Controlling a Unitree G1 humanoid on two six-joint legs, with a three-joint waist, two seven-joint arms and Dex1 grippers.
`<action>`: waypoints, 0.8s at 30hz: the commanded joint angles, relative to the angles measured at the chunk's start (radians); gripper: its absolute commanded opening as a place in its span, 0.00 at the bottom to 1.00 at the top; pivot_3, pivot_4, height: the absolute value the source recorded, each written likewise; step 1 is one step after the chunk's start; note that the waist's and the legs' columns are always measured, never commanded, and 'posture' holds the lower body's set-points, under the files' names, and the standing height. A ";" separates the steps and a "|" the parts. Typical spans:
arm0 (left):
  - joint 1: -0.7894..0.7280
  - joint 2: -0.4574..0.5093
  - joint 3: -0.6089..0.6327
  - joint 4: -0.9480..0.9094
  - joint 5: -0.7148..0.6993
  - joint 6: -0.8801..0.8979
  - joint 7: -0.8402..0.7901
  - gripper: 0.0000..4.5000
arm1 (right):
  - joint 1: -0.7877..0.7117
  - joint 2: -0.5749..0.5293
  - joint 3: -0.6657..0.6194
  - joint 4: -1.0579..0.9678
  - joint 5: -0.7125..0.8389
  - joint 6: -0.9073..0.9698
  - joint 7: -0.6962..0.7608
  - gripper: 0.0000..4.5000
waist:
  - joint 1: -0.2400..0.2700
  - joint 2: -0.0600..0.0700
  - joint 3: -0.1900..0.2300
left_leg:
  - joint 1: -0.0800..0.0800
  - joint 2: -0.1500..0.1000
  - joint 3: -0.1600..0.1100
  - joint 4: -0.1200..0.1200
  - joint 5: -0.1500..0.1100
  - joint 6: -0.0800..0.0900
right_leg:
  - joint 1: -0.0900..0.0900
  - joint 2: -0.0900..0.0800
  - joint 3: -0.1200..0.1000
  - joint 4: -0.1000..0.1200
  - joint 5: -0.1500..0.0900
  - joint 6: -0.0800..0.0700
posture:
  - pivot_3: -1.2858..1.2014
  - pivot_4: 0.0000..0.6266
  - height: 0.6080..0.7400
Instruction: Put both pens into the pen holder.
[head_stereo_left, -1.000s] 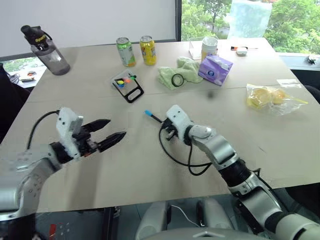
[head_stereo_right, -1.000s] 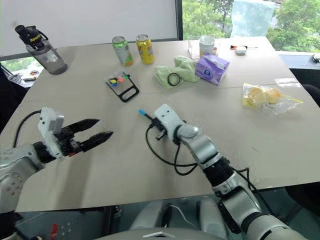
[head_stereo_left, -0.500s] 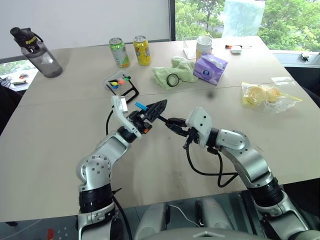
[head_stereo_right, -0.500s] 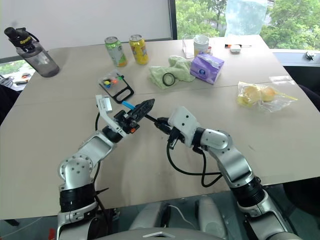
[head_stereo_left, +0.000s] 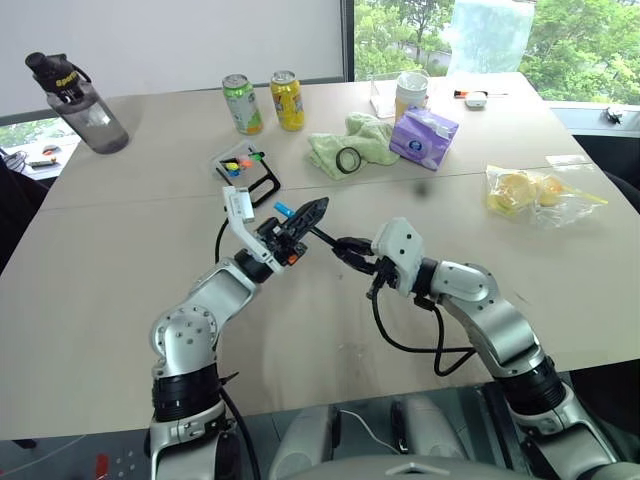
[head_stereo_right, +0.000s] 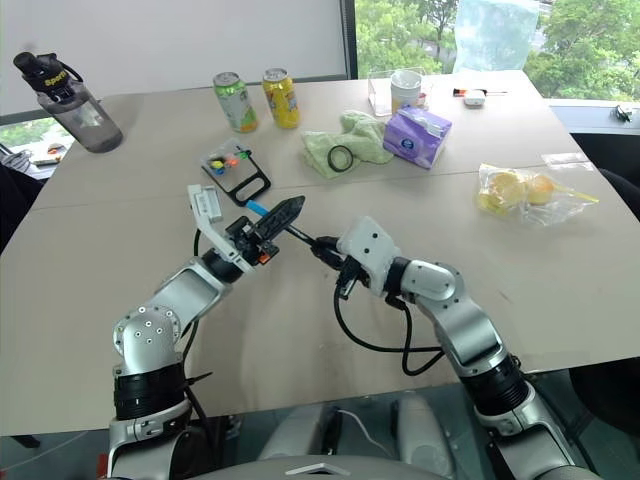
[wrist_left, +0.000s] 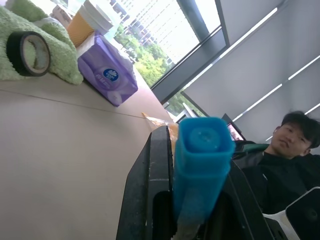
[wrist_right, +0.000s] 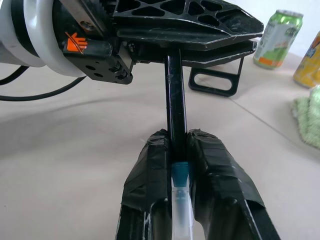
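A slim black pen with a blue end hangs in the air over the middle of the table, held between both grippers. My left gripper is shut on the blue-end half. My right gripper is shut on the pale-tip half, with the shaft running out between its fingertips. The pen holder, black-framed with small coloured pieces, lies on the table just behind the left gripper. A second thin pen with a red end lies at the far right edge.
A water bottle stands at the far left and two cans at the back. A green cloth with a tape ring, a purple tissue pack, a cup and a bag of yellow fruit lie to the right. A person sits beyond the table.
My left arm swung in from the left and its open fingers shut on the pen's blue end. My right gripper already had the pen and held it out towards the left gripper.
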 joint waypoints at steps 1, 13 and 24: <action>-0.030 0.004 0.012 -0.059 -0.034 -0.039 -0.010 0.00 | -0.008 -0.026 -0.020 -0.006 -0.045 0.038 -0.051 0.49 | 0.002 0.000 0.000 | 0.000 0.000 0.000 0.000 0.000 0.000 | 0.000 0.000 0.000 0.000 0.000 0.000 | 0.52 0.24 1.00; -0.183 0.368 -0.357 0.105 0.874 -0.753 -0.175 0.00 | 0.137 -0.072 -0.306 -0.113 0.265 -0.004 0.040 0.59 | 0.009 0.003 0.002 | 0.000 0.000 0.002 -0.002 0.000 0.000 | 0.000 0.001 0.001 -0.003 0.000 0.000 | 0.52 0.24 1.00; -0.326 0.468 -0.468 0.378 1.526 -1.328 0.041 0.00 | 0.110 -0.059 -0.329 -0.162 0.445 0.030 0.070 0.59 | 0.018 0.002 0.002 | -0.003 0.000 -0.001 -0.005 -0.001 0.001 | -0.002 0.000 -0.001 -0.010 0.001 -0.001 | 0.52 0.24 1.00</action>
